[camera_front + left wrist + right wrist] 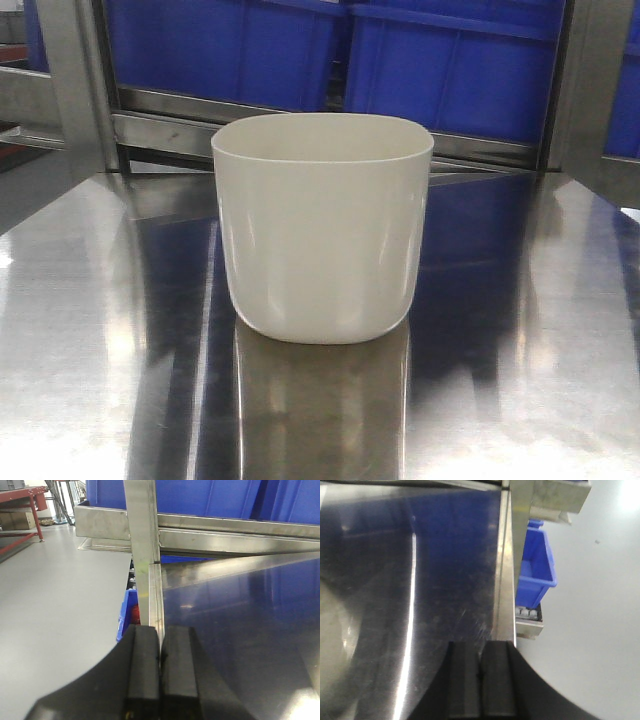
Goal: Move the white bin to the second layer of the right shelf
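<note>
The white bin (322, 230) stands upright in the middle of the table (90, 390), with blue crates (450, 60) behind it. My left gripper (160, 672) hangs clenched on nothing over the table's left edge, and my right gripper (480, 680) does likewise at the right edge. I judge the bin's glossy, tapering walls could slip from a one-sided pinch, or the bin could skid on the slick steel.

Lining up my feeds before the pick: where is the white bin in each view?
Exterior front: white bin centre, standing upright on the steel tabletop.
Left wrist: not in it.
Right wrist: not clearly; a pale blur at the left edge might be it.
Shared landmark: the steel tabletop, in all three.
</note>
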Controlling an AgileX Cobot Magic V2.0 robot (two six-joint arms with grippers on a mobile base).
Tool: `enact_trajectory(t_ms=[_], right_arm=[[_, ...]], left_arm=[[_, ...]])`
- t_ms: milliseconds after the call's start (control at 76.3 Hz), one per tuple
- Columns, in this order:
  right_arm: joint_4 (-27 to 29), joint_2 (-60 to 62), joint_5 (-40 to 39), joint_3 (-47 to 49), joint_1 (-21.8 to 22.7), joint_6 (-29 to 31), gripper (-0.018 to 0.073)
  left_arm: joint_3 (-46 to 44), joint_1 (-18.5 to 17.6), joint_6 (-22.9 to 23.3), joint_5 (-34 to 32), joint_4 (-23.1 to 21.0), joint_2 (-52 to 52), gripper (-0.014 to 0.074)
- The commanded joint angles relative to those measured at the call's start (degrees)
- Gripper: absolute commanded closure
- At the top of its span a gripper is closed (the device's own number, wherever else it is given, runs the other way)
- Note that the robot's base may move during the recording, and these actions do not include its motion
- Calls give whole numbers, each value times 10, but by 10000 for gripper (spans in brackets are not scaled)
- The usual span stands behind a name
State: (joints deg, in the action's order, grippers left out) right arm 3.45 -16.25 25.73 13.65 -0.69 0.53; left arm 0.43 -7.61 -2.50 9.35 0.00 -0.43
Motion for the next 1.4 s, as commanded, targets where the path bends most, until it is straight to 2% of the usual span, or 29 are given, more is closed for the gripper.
enact_trajectory(t_ms=[0,118,210,275,407,511,656,787,905,1049,1193,1390], right_arm=[[29,-38,-74,25,2,-1,510],[41,-82,-72,51,2,-2,510],[11,-120,-35,86,1,-28,510],[-25,-147,-24,103,0,-74,510],[-126,-212,-15,131,-28,-217,502],[-157,-261,-5,153,-62,-278,430],[-171,-331,16,203,-135,-295,300],[-171,-391,53,272,-196,-298,296],[-171,-459,134,352,-234,-311,296],[-169,-541,257,465,-268,-378,296],[-159,-617,371,581,-290,-391,296],[-133,-683,403,683,-312,-391,296]], left_arm=[[21,-2,3,-49,0,-8,512],[21,-2,3,-49,0,-8,512],[21,-2,3,-49,0,-8,512],[21,-2,3,-49,0,-8,512],[21,-2,3,-49,0,-8,512],[21,-2,3,-49,0,-8,512],[21,-2,3,-49,0,-8,512],[21,-2,3,-49,0,-8,512],[21,-2,3,-49,0,-8,512],[21,-2,3,-49,0,-8,512],[21,-2,3,-49,0,-8,512],[21,-2,3,-49,0,-8,512]])
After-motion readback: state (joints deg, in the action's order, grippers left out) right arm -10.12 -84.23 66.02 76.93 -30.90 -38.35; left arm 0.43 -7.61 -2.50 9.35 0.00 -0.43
